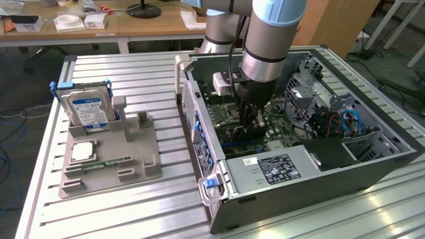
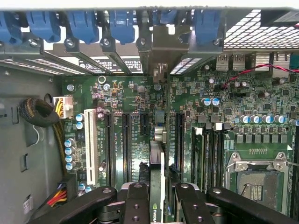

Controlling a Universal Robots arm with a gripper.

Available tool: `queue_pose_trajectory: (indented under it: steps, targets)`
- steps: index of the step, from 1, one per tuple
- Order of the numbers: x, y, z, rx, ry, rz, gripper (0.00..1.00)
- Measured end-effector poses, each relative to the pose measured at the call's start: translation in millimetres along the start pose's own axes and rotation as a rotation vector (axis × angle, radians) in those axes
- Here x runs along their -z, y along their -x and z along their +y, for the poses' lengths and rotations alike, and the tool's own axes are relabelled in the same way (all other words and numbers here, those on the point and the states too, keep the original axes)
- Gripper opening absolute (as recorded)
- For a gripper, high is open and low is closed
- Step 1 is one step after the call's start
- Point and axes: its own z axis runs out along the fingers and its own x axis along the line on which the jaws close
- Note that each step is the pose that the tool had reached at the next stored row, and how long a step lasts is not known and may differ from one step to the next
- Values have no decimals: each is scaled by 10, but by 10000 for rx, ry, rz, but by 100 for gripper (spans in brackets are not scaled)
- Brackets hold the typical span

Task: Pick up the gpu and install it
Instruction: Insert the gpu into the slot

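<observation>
Grey arm (image 1: 269, 45) upright, gpu (image 2: 156, 179) btwn jaws

Slatted metal table (image 1: 119, 209) beneath the gripper (image 1: 247, 132); wooden desk (image 1: 156, 27) and panel (image 1: 335, 25) beyond it; dark floor (image 1: 20, 87) with loose cables (image 1: 13, 117).

Green motherboard (image 2: 135, 98); blue latches (image 2: 84, 23); green gpu (image 2: 154, 207); black tool (image 2: 160, 189); blue-labelled silver drive (image 1: 89, 107).

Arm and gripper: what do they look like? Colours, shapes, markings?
The arm is a silver-grey cylinder with a light blue joint cap and a black band. A pale box sits at the wrist. The gripper is black; its fingers are black linkage bars with round pivot screws.
</observation>
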Motion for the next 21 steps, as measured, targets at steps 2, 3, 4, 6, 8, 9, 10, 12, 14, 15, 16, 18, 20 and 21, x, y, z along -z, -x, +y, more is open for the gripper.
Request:
queue_pose_trajectory:
  steps: [2, 3, 4, 6, 8, 9, 10, 12, 14, 15, 16, 18, 20, 21]
  targets:
    - [0, 4, 0, 1, 0, 1, 26]
    - [0, 9, 1, -1, 0, 0, 26]
    - [-1, 14, 0, 0, 0, -1, 26]
    - [-1, 15, 0, 1, 0, 1, 26]
    - [-2, 15, 2, 1, 0, 2, 26]
    - [-3, 15, 6, 0, -3, 0, 26]
    - [-5, 15, 12, 1, -4, -2, 26]
    - [-8, 15, 22, 4, -4, -2, 26]
    - [-11, 15, 33, 1, -2, -4, 26]
    - [-12, 15, 36, 2, -2, -4, 26]
    - [-11, 14, 38, 2, -1, -1, 26]
    - [-12, 14, 42, 2, -1, 0, 26]
    - [-12, 14, 44, 1, -1, -1, 26]
    - [-12, 14, 44, 1, 0, -1, 26]
